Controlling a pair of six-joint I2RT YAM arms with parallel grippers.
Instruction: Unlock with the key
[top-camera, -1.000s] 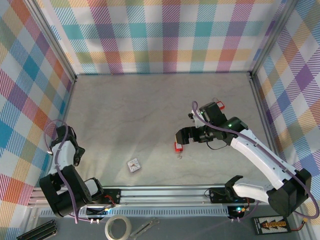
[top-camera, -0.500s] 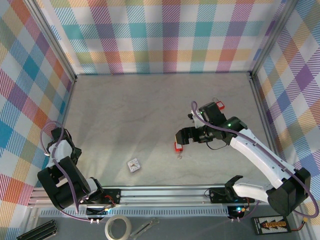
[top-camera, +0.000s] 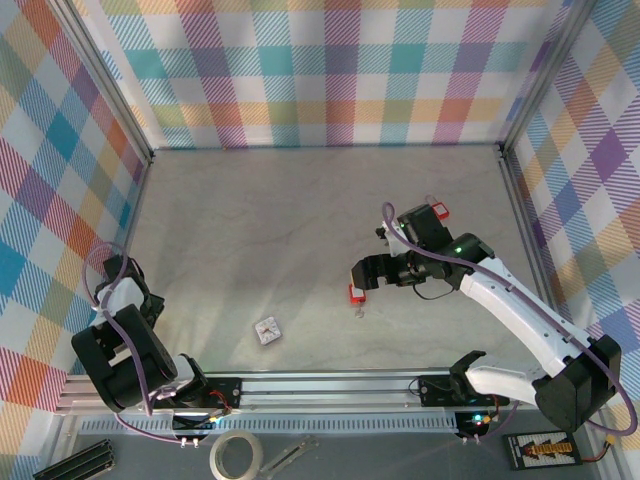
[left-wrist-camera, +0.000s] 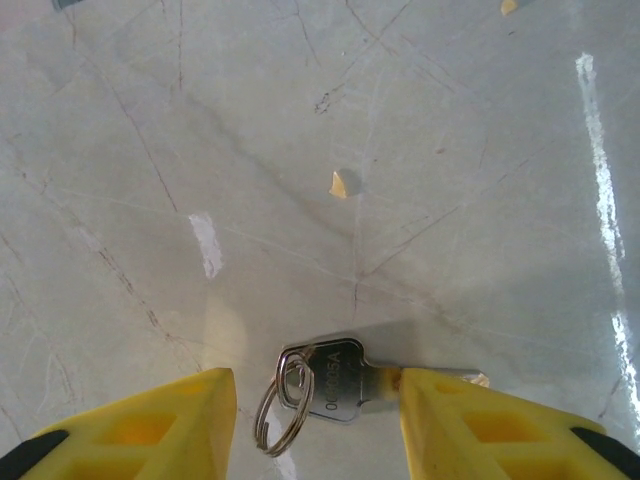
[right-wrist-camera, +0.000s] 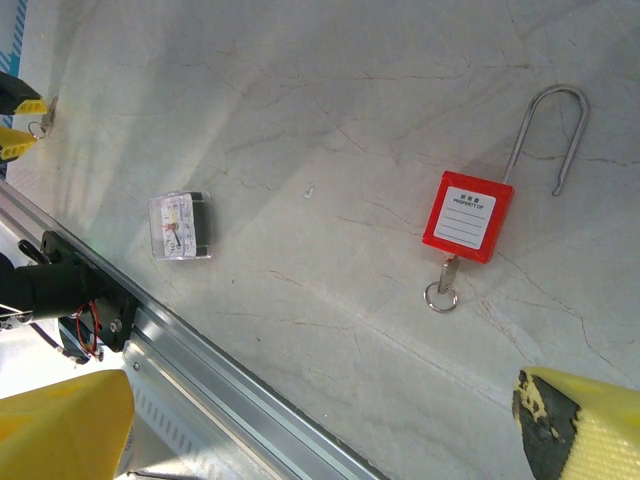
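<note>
A silver key (left-wrist-camera: 338, 384) with a split ring (left-wrist-camera: 278, 412) lies flat on the marble table. My left gripper (left-wrist-camera: 318, 392) is low over it, one yellow finger on each side. The right finger (left-wrist-camera: 470, 420) touches the blade, and a gap separates the left finger (left-wrist-camera: 170, 425) from the ring. The red padlock (right-wrist-camera: 466, 216) lies mid-table with its shackle (right-wrist-camera: 548, 130) swung out and another key (right-wrist-camera: 441, 285) in its keyhole. My right gripper (right-wrist-camera: 325, 430) hovers wide open above the padlock (top-camera: 355, 293), holding nothing.
A small clear box with a dial card (right-wrist-camera: 180, 226) lies near the front rail (top-camera: 330, 385). A second red object (top-camera: 439, 211) sits behind the right arm. Checked walls close in three sides. A tape roll (top-camera: 236, 455) lies below the rail.
The left arm has settled lower at the near-left corner and its jaws have narrowed around the key. The right arm and padlock have not moved.
</note>
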